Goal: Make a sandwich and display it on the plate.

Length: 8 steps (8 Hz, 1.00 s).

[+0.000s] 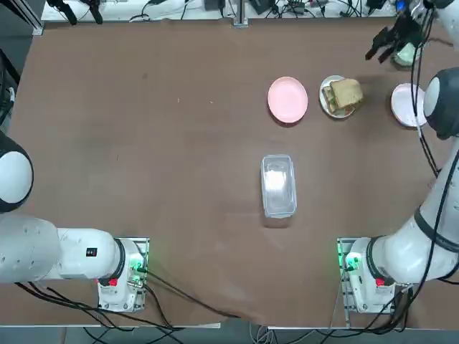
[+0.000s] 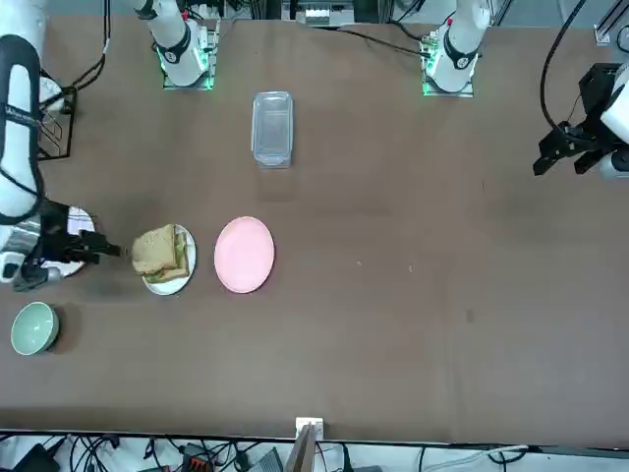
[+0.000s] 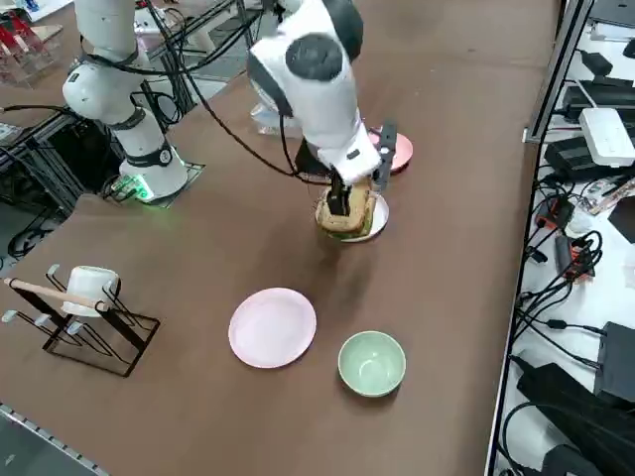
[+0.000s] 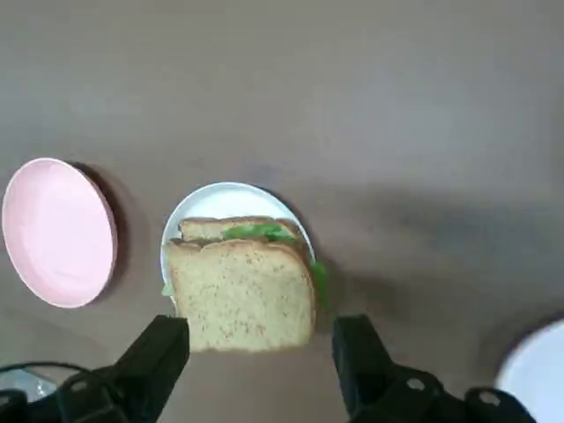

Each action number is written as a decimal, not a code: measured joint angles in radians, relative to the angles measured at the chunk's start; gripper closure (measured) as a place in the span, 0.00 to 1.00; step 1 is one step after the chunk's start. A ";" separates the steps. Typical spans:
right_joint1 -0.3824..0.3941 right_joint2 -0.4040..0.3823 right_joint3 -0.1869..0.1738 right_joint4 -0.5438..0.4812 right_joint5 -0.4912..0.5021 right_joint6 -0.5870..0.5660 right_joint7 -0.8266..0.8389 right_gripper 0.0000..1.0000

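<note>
The brown table (image 1: 143, 143) carries three plates (image 1: 287, 99), a clear container (image 1: 278, 185) (empty-looking) and a cup (image 2: 34, 327).

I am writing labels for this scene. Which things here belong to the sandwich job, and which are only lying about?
Belong to the job:
sandwich
white plate under it
right tool, open, beside the sandwich

Lying about:
pink plate
second white plate
green cup
clear container

The sandwich (image 4: 244, 291) covers most of the plate (image 4: 227, 197), leaving only a rim showing. The second white plate (image 4: 538, 370) is cut off at a corner of the wrist view (overhead, the arm hides part of it). The right gripper (image 4: 260, 352) fingers' bases run past the edge.
</note>
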 joint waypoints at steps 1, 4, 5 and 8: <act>0.002 -0.009 0.000 0.071 -0.043 -0.048 0.041 0.00; 0.042 -0.049 0.000 0.205 -0.205 -0.125 0.100 0.00; 0.068 -0.077 0.000 0.225 -0.250 -0.136 0.129 0.00; 0.105 -0.187 0.011 0.234 -0.311 -0.210 0.278 0.00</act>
